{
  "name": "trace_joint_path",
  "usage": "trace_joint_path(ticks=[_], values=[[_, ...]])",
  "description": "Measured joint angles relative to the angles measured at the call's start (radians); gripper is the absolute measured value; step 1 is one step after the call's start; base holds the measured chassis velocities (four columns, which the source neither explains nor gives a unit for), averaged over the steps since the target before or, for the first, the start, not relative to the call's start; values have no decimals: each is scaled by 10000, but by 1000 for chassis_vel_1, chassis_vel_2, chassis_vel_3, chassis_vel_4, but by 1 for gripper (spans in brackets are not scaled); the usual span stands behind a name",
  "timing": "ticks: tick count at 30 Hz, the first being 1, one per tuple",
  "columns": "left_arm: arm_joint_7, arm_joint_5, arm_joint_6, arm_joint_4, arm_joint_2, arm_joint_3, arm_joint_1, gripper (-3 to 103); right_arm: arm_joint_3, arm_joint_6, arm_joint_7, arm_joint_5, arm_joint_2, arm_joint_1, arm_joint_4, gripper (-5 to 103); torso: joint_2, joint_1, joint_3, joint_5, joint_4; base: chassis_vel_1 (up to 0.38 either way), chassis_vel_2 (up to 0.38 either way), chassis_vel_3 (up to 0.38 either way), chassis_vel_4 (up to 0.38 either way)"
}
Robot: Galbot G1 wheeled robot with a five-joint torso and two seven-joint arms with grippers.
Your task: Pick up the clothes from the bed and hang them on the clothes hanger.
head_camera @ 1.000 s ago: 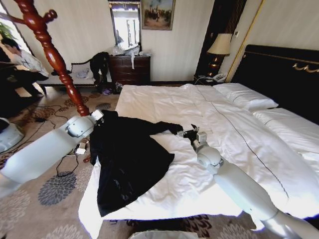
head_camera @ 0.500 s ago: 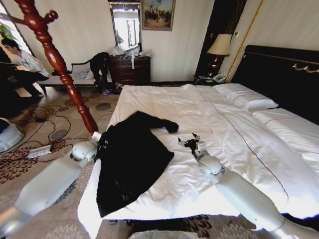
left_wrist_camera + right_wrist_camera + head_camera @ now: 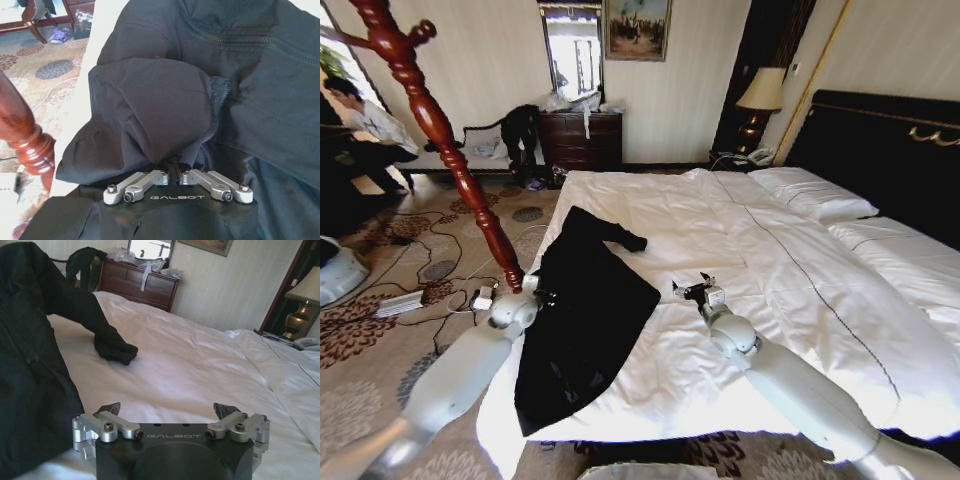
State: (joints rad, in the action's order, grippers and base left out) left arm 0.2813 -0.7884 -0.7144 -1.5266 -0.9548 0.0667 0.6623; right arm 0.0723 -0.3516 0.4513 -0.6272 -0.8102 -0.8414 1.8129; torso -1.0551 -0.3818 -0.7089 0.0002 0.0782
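A black coat [image 3: 585, 315] lies spread across the near left part of the bed [image 3: 740, 250], one sleeve stretched up the white duvet with its cuff resting on the cover and the hem trailing toward the foot of the mattress. The left gripper [image 3: 542, 296] sits at the coat's left edge, beside the side of the bed; the left wrist view shows its fingers pressed together on a bunched fold of the coat [image 3: 165, 95], with the cloth drawn up in a puckered ridge just ahead of them [image 3: 172, 172]. The right gripper [image 3: 692, 287] rests over bare duvet just beside the coat's right edge, touching no cloth; in the right wrist view its fingers are spread wide apart [image 3: 170, 412], the duvet [image 3: 200, 365] in front of them and the coat's sleeve [image 3: 80, 310] lying farther up the bed. The stand [image 3: 430, 120], red-brown with a turned post, rises at a slant on the carpet just left of the bed, its lower post [image 3: 22, 135] close to the left gripper.
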Motion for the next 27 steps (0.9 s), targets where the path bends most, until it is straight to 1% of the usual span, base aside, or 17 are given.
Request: trace_joint_path(ticks=[5, 9, 10, 11, 14, 15, 16, 17, 20, 21, 22, 23, 24, 25, 27], values=[[-567, -67, 561, 924, -789, 34, -683, 6, -61, 5, 38, 2, 112, -62, -116, 100, 0, -1, 0, -3, -3, 0, 0, 0, 0], [-678, -261, 730, 1059, -998, 4, -955, 5, 149, 11, 229, -115, -47, 50, -253, 100, 0, -2, -1, -1, 1, 0, 0, 0, 0], [-669, -362, 753, 1046, -1001, -12, -1017, 10, 207, 9, 318, -246, -122, 88, -283, 100, 0, -2, 0, -1, 1, 0, 0, 0, 0], [-669, -362, 753, 1046, -1001, -12, -1017, 10, 207, 9, 318, -246, -122, 88, -283, 100, 0, -2, 0, -1, 1, 0, 0, 0, 0], [-433, -597, 742, 848, -862, -58, -1198, 26, 306, -10, 451, -524, -291, 174, -390, 100, 0, -2, 0, -3, -4, 0, 0, 0, 0], [-369, -662, 705, 769, -790, -65, -1257, 26, 325, -12, 455, -531, -305, 184, -420, 100, 0, -2, 0, -2, -3, 0, 0, 0, 0], [-282, -867, 603, 625, -662, -79, -1337, 32, 348, -13, 458, -538, -316, 191, -457, 100, 0, -2, 0, -2, -3, 0, 0, 0, 0], [-282, -867, 603, 625, -662, -79, -1337, 32, 348, -13, 458, -538, -316, 191, -457, 100, 0, -2, 0, -2, -3, 0, 0, 0, 0], [-79, -1504, 356, 186, -251, -105, -1405, 47, 362, -14, 486, -686, -363, 183, -517, 100, 0, -2, 0, -3, 1, 0, 0, 0, 0], [137, -1982, 262, -49, -56, -72, -1314, 47, 362, -15, 524, -775, -402, 161, -537, 100, 0, -1, 1, 2, -3, 0, 0, 0, 0], [137, -1982, 262, -49, -56, -72, -1314, 47, 362, -15, 524, -775, -402, 161, -537, 100, 0, -1, 1, 2, -3, 0, 0, 0, 0], [339, -2473, 194, -350, 22, 42, -1092, 58, 352, -17, 541, -802, -437, 130, -541, 100, 0, -1, 1, -1, -7, 0, 0, 0, 0], [444, -2734, 179, -592, 28, 190, -865, 58, 336, -19, 549, -806, -443, 100, -540, 100, 0, -1, 1, -5, -7, 0, 0, 0, 0], [444, -2734, 179, -592, 28, 190, -865, 58, 336, -19, 549, -806, -443, 100, -540, 100, 0, -1, 1, -5, -7, 0, 0, 0, 0], [522, -2768, 255, -941, -54, 564, -358, 70, 290, -32, 567, -814, -402, 11, -474, 100, 0, 0, 1, -1, -3, 0, 0, 0, 0]])
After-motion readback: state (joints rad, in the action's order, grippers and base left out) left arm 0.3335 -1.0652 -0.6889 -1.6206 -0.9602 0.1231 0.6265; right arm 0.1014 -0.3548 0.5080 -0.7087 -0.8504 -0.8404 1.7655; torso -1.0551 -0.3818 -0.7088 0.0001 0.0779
